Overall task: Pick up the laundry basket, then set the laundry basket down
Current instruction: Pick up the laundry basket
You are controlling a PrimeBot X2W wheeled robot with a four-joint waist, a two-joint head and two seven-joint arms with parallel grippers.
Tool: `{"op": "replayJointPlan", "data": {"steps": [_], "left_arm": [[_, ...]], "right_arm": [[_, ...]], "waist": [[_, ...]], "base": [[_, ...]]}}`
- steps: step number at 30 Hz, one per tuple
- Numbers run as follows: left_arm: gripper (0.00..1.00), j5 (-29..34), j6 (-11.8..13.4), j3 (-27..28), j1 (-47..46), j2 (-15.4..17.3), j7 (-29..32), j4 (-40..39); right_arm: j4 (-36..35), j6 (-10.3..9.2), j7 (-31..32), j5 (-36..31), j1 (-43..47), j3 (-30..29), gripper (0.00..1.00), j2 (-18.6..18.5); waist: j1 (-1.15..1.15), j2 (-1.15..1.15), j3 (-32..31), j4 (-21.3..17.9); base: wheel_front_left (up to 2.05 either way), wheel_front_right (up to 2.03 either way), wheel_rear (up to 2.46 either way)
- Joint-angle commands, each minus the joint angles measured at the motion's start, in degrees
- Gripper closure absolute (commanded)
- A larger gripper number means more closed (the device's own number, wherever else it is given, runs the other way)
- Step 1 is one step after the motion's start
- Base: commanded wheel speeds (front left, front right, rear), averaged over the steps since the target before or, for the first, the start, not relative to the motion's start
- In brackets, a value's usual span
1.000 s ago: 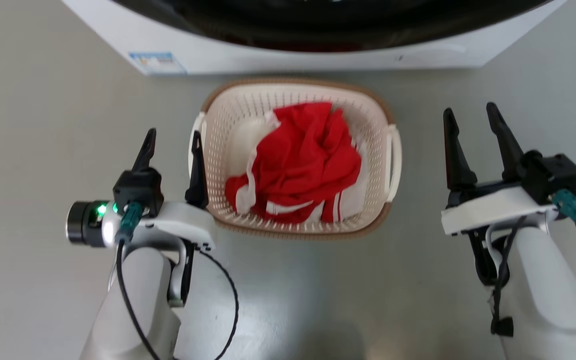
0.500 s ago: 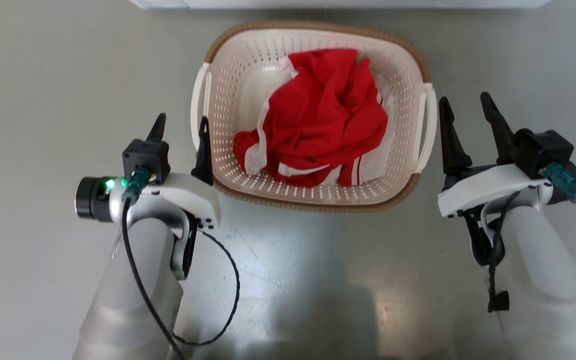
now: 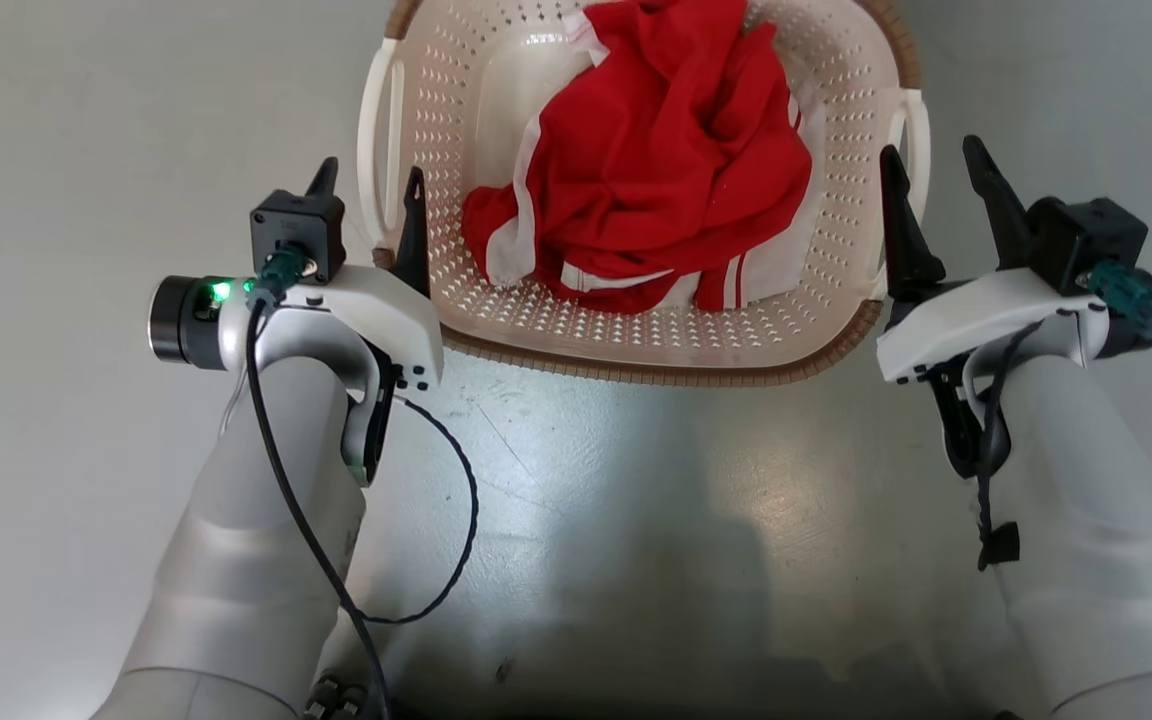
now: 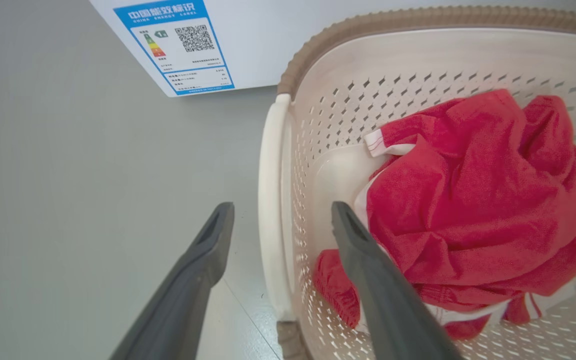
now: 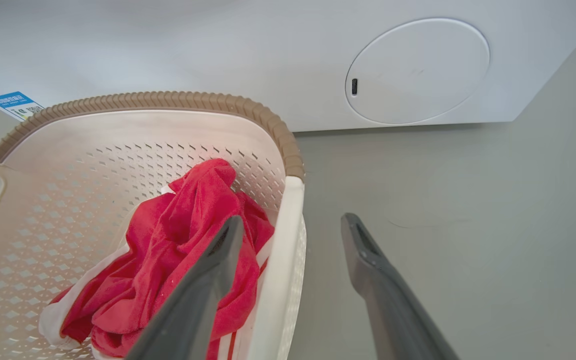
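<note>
**Item:** small cream-white perforated plastic laundry basket (image 3: 656, 345), rounded-rectangular, with a brown woven-look rim. It is judged to be resting on the grey floor (image 3: 636, 520), just in front of the white washing machine (image 5: 168, 50).

**Contents:** one crumpled red garment (image 3: 656, 150) with white stripes.

**Left hand** (image 3: 370, 172): open. The white left loop handle (image 4: 270, 200) is straddled, with one dark finger inside the basket wall and one outside.

**Right hand** (image 3: 931, 148): open. The white right loop handle (image 5: 283, 240) is straddled in the same way.

Neither handle is clamped. Whether any finger touches plastic cannot be told.

**Progress:** the approach is judged nearly complete. The grasp, the lift and the set-down are all left to be done.

**Edges and room:**
- The far rim is seen near the machine's front panel, so little room is judged available beyond the basket.
- Open floor is seen on both sides and toward the robot.
- The inner finger of each hand lies close to the garment, so cloth may be pinched on closing.
- A level, matched lift is judged necessary, or the basket may tip.
</note>
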Motion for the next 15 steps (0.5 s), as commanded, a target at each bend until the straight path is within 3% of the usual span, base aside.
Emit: {"op": "replayJointPlan", "data": {"steps": [1,8,15], "left_arm": [[0.0,0.09,-0.2,1.52,0.46,1.42,-0.29,-0.18],[0.0,1.22,-0.54,2.35,-2.46,1.44,-0.29,4.46],[0.0,1.52,-2.75,1.82,-5.38,1.44,-0.29,9.09]], "right_arm": [[-0.35,0.39,-0.62,0.32,0.87,1.55,0.0,0.96],[2.34,0.39,-0.62,1.45,-1.09,3.36,0.0,0.96],[5.66,0.39,-0.62,2.85,-2.49,5.31,0.0,0.96]], "waist": [[0.0,0.0,0.63,0.05],[0.0,0.0,1.99,0.09],[0.0,0.0,2.52,0.24]], "base": [[0.0,0.0,0.0],[0.0,0.0,0.0],[0.0,0.0,0.0]]}}
